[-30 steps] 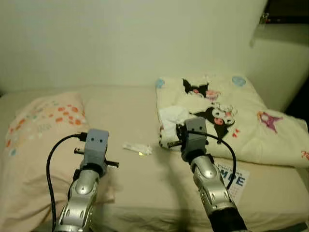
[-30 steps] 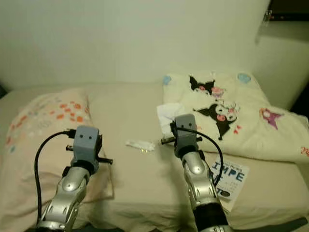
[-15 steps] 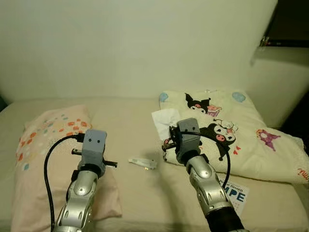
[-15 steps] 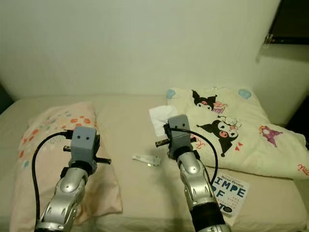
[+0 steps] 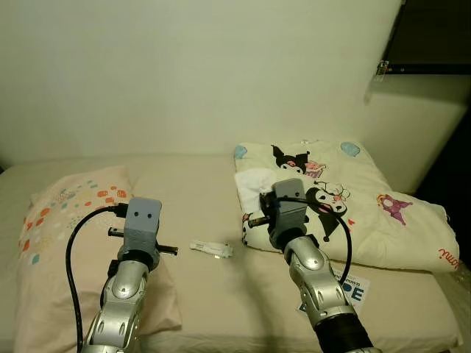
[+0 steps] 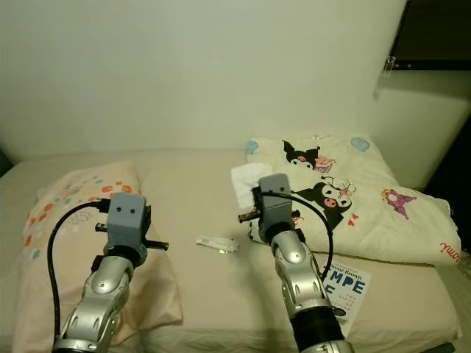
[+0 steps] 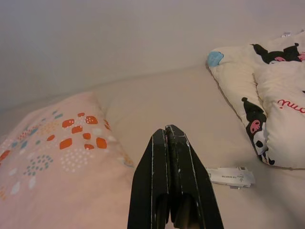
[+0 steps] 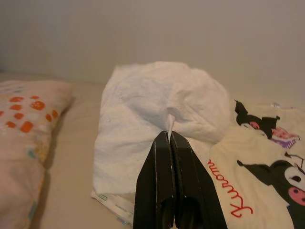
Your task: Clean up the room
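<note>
My right gripper (image 8: 169, 135) is shut on a crumpled white tissue (image 8: 152, 100), pinching a fold at its fingertips. The tissue (image 5: 252, 182) hangs at the near left edge of a cream cartoon-print blanket (image 5: 368, 198) on the bed. A small white wrapper (image 5: 212, 248) lies flat on the sheet between my two arms. My left gripper (image 7: 166, 130) is shut with nothing in it and hovers over the sheet beside a pink dotted pillow (image 7: 52, 157). The wrapper (image 7: 231, 176) lies a little ahead of the left gripper.
A beige bed (image 5: 184, 176) fills the foreground against a pale wall. The dotted pillow (image 5: 55, 220) lies at the left. A printed booklet (image 5: 352, 288) sits near the front right edge. A dark shelf (image 5: 434, 37) hangs at the upper right.
The whole picture has shifted, so the camera has moved. Both arms keep much the same pose, and the right gripper stays shut on the tissue.
</note>
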Motion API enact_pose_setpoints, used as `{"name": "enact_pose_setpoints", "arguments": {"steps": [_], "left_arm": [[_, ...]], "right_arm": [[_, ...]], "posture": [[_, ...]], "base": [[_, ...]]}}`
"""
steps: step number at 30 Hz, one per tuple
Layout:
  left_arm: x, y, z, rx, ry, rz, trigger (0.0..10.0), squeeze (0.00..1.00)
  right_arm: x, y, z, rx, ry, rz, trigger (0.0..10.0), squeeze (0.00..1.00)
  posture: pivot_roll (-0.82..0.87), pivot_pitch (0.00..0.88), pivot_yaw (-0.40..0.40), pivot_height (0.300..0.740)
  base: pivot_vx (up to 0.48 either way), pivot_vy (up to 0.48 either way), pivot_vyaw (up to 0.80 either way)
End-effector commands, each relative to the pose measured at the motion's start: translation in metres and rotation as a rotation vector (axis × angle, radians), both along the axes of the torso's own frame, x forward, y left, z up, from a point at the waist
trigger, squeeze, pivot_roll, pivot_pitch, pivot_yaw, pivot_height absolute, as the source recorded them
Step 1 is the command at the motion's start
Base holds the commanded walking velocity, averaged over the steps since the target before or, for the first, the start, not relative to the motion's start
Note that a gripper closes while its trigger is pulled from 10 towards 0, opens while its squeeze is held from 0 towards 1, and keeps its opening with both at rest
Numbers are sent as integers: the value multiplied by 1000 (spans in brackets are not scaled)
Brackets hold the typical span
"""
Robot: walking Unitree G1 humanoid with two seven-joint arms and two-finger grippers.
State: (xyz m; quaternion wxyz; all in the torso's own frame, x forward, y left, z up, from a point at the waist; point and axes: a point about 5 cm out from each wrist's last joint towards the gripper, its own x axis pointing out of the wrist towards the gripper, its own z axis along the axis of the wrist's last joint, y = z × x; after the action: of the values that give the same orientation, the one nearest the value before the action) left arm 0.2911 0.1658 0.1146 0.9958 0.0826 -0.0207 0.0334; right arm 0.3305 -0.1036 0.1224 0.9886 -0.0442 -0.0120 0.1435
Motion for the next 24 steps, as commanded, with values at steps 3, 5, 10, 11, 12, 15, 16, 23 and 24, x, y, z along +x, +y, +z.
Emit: {"name": "enact_pose_setpoints", "arguments": {"steps": [3,5,10,11,12,15,16,23,24], "left_arm": [[-1,1,-4,-2,10,12,10000,0],[-1,-1,-4,-4,9,8,10000,0],[0,-1,-4,-5,11,5,10000,0],[0,-1,-4,-5,11,5,10000,0],[0,-2,-4,-6,13,3,10000,0],[0,-2,-4,-7,14,1,10000,0],[0,-3,-5,-7,15,-1,10000,0],[0,-5,-9,10,35,-18,10000,0],[0,-5,-10,10,40,-19,10000,0]], "right_arm": [[-2,3,0,50,18,17,10000,0],[-4,5,1,79,11,42,10000,0],[-6,8,1,145,18,59,10000,0],[-6,8,1,145,18,59,10000,0],[-6,7,-1,151,31,57,10000,0],[-7,6,-3,151,41,50,10000,0],[-6,4,-5,125,45,25,10000,0],[-6,-1,-14,-64,22,1,10000,0],[-7,-1,-16,-55,33,5,10000,0]], "posture": [[-26,15,-11,717],[-26,15,-11,727],[-27,14,-6,727],[-27,14,-6,727],[-27,14,-6,727],[-28,18,-5,727],[-28,18,-5,727],[-27,23,-3,727],[-27,23,-3,727]], "base": [[0,0,0],[0,0,0],[0,0,0],[0,0,0],[0,0,0],[0,0,0],[0,0,0],[0,0,0],[0,0,0]]}}
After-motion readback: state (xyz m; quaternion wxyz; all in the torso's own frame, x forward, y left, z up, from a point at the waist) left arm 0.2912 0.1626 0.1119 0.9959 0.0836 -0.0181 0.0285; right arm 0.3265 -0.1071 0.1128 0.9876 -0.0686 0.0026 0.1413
